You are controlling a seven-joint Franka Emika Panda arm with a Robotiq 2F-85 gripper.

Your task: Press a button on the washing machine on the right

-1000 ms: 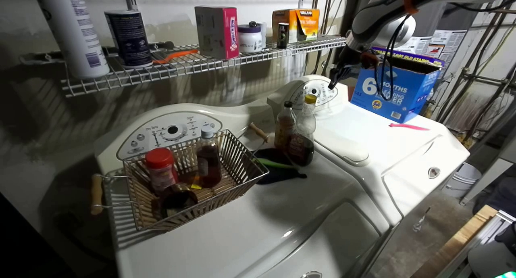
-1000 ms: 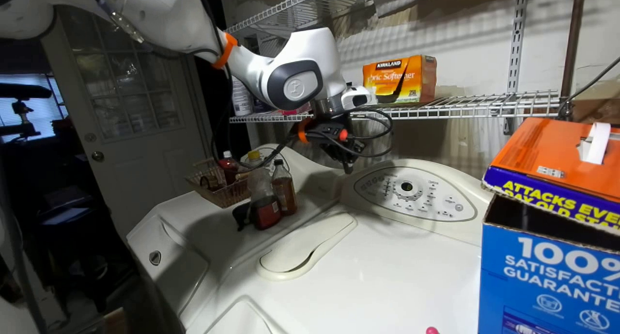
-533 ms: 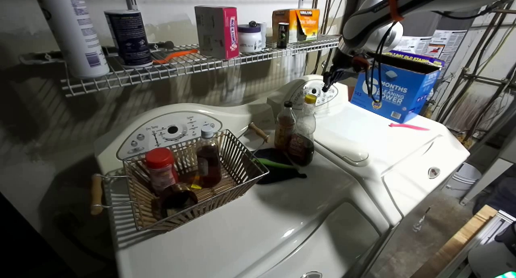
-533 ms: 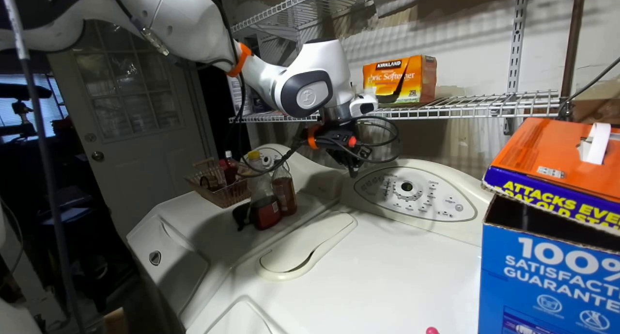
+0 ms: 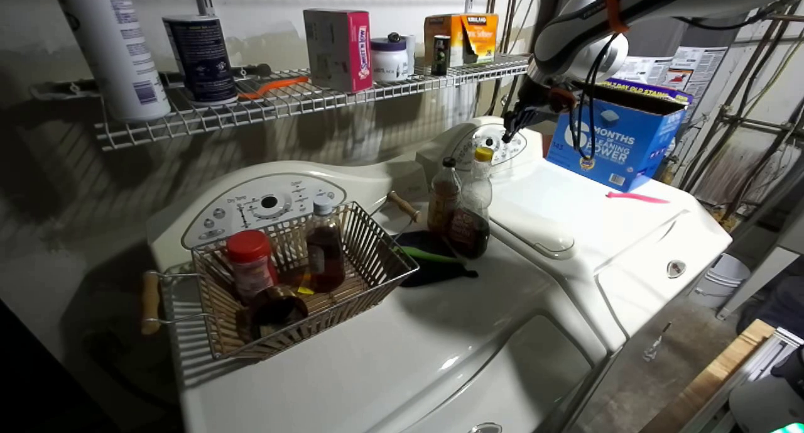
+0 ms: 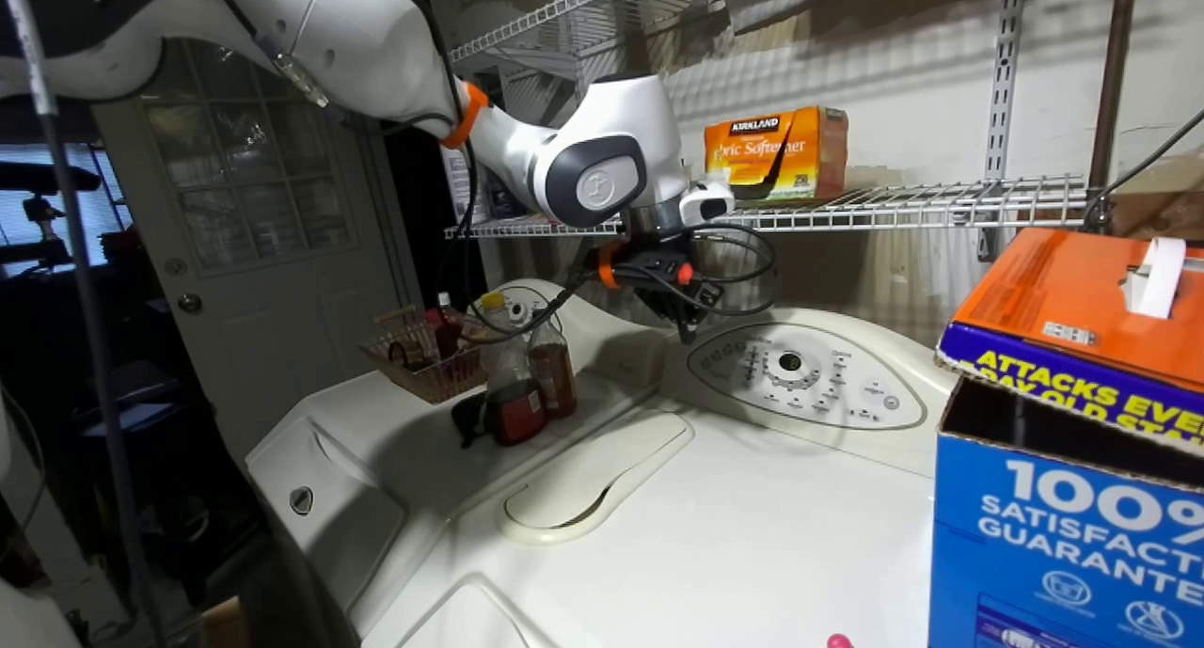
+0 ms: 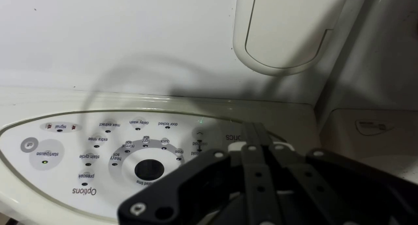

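Note:
The white washing machine (image 5: 540, 188) is the machine at the right in an exterior view, with a smooth flat lid and a raised rounded console. Its oval control panel (image 6: 818, 371) has a dark round display and several marked buttons. My gripper (image 6: 688, 333) hangs by the panel's left end there; it also shows over the panel (image 5: 507, 137). In the wrist view my gripper (image 7: 255, 124) is shut and empty, fingertips together, hiding part of the fabrics section. I cannot tell whether it touches. The start/pause button (image 7: 47, 154) and off button (image 7: 29, 144) are away to the left.
A second white machine (image 5: 264, 389) adjoins, bearing a wire basket (image 5: 377, 301) and two bottles (image 5: 443, 197) (image 5: 468, 232). A blue box (image 5: 619, 137) stands on the washing machine near a pink object (image 5: 637, 197). A wire shelf (image 6: 903, 211) runs above the console.
Between one and half a second ago my gripper moved slightly down, leftward in one exterior view and rightward in another. Since then it has hardly moved.

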